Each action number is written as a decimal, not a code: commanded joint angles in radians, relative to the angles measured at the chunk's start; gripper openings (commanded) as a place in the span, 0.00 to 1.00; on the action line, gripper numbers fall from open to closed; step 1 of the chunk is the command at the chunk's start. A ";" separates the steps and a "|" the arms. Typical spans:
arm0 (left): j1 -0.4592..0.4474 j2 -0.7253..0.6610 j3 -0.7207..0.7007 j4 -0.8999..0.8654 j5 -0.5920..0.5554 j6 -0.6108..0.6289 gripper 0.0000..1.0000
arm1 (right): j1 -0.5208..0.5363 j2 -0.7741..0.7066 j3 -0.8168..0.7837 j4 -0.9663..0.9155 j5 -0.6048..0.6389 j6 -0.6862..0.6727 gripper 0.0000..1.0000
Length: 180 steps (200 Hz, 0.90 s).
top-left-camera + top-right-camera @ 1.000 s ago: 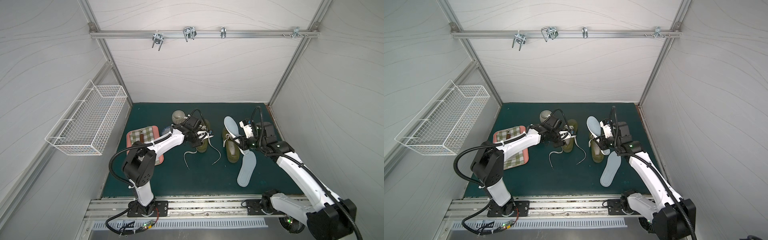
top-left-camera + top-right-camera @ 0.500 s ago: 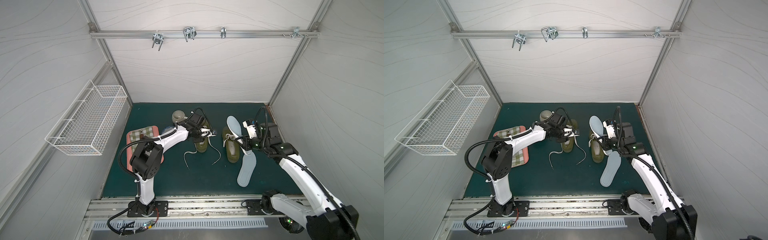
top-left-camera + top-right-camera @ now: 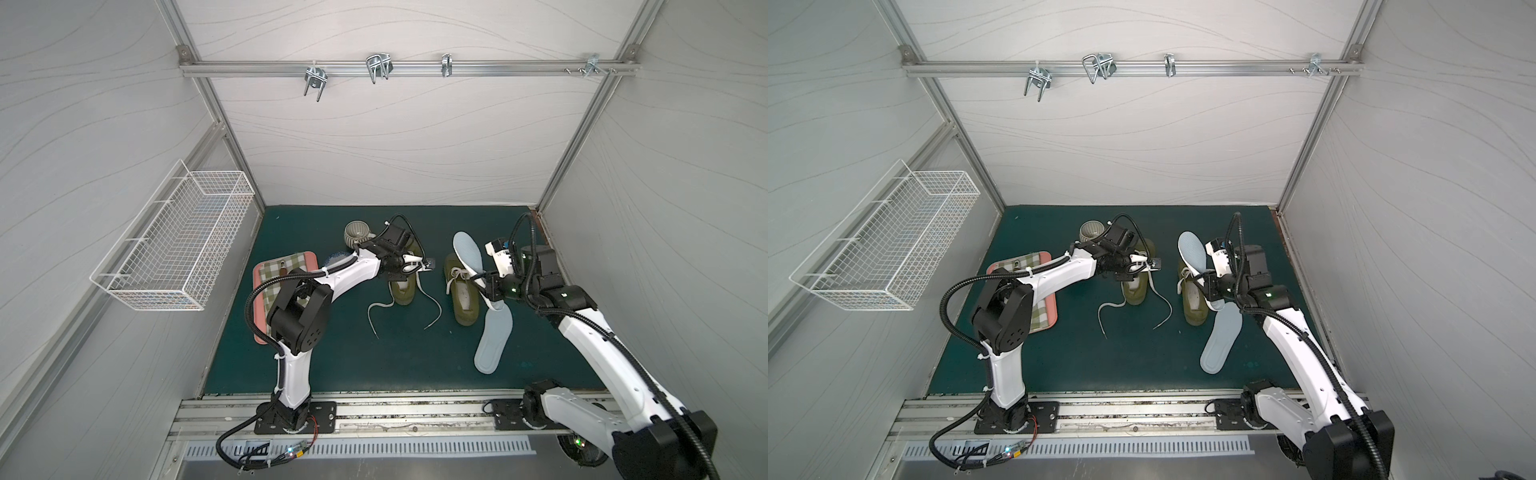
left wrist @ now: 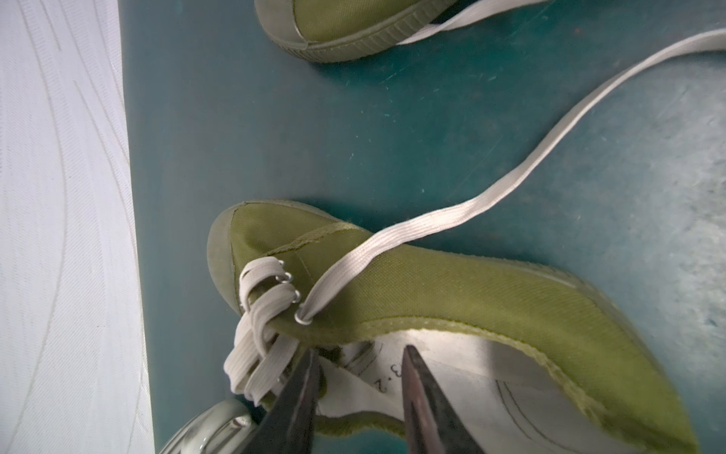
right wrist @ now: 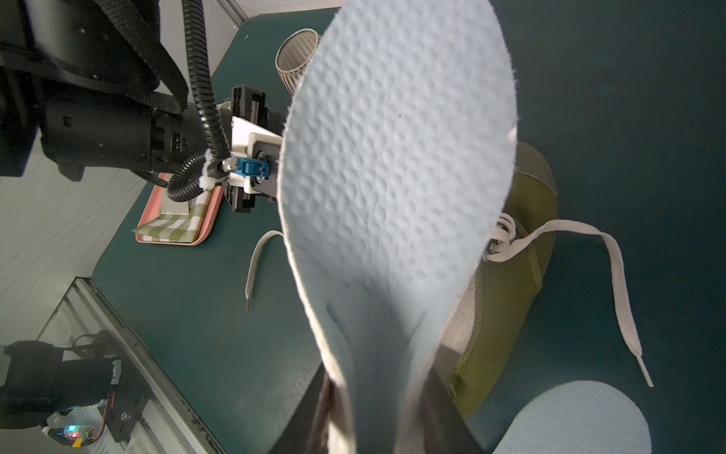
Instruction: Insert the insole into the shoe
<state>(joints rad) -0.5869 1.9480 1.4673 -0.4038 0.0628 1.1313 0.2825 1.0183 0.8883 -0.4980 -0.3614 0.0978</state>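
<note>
right wrist, pale blue dimpled insole [image 5: 393,177] pinched in right gripper [image 5: 377,381], left gripper [image 4: 359,355] narrowly parted

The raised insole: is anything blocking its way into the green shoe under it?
Nothing visible does. The right gripper holds the insole tilted above the shoe, whose opening looks clear; the spare insole lies beside it, and the left gripper is at the other shoe.

Pale-blue dimpled insole [image 3: 467,253] raised, tilted over olive canvas shoe [image 3: 459,291]. Shoe upright, opening up, white laces loose. Second insole [image 3: 492,340] flat, just beside that shoe.
</note>
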 commanded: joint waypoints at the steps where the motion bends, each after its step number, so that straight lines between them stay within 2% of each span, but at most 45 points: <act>1: 0.011 0.026 0.063 0.034 -0.008 0.037 0.36 | -0.006 0.003 -0.006 -0.010 -0.023 -0.021 0.31; 59: 0.015 0.063 0.090 0.022 -0.033 0.041 0.33 | -0.006 0.005 -0.004 -0.011 -0.024 -0.022 0.31; 96: 0.018 0.064 0.066 0.049 -0.059 0.057 0.28 | -0.008 0.006 -0.005 -0.010 -0.025 -0.022 0.31; 126: 0.018 0.083 0.062 0.094 -0.121 0.069 0.26 | -0.008 0.009 -0.004 -0.008 -0.027 -0.018 0.31; 180: 0.014 0.070 0.022 0.141 -0.143 0.105 0.23 | -0.008 0.011 -0.003 -0.011 -0.027 -0.019 0.31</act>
<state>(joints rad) -0.5758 2.0079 1.5059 -0.3298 -0.0605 1.1881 0.2810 1.0267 0.8883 -0.4980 -0.3756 0.0975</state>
